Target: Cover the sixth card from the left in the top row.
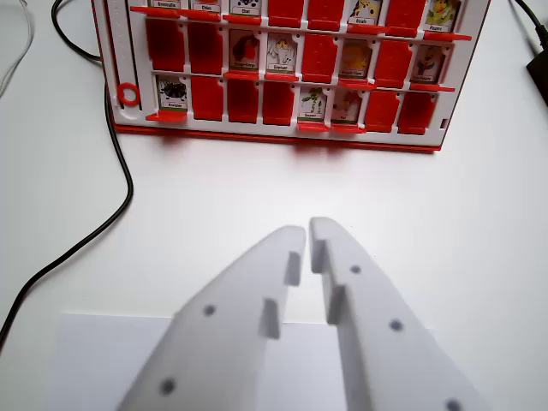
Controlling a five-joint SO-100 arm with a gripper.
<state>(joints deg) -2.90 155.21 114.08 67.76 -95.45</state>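
A red and white game board [282, 137] lies at the far end of the white table, cut off by the wrist view's top edge. Three rows of card slots show. Some hold picture cards, others are covered by red flaps. In the uppermost visible row, the sixth slot from the left holds an uncovered card [364, 10] with a yellowish picture. My white gripper [308, 233] fills the lower middle, well short of the board. Its fingers sit almost together with nothing between them.
A black cable [111, 218] curves down the left side from the board's corner. Another dark cable [533, 30] runs at the top right. A white sheet of paper [94, 360] lies under the gripper at the bottom.
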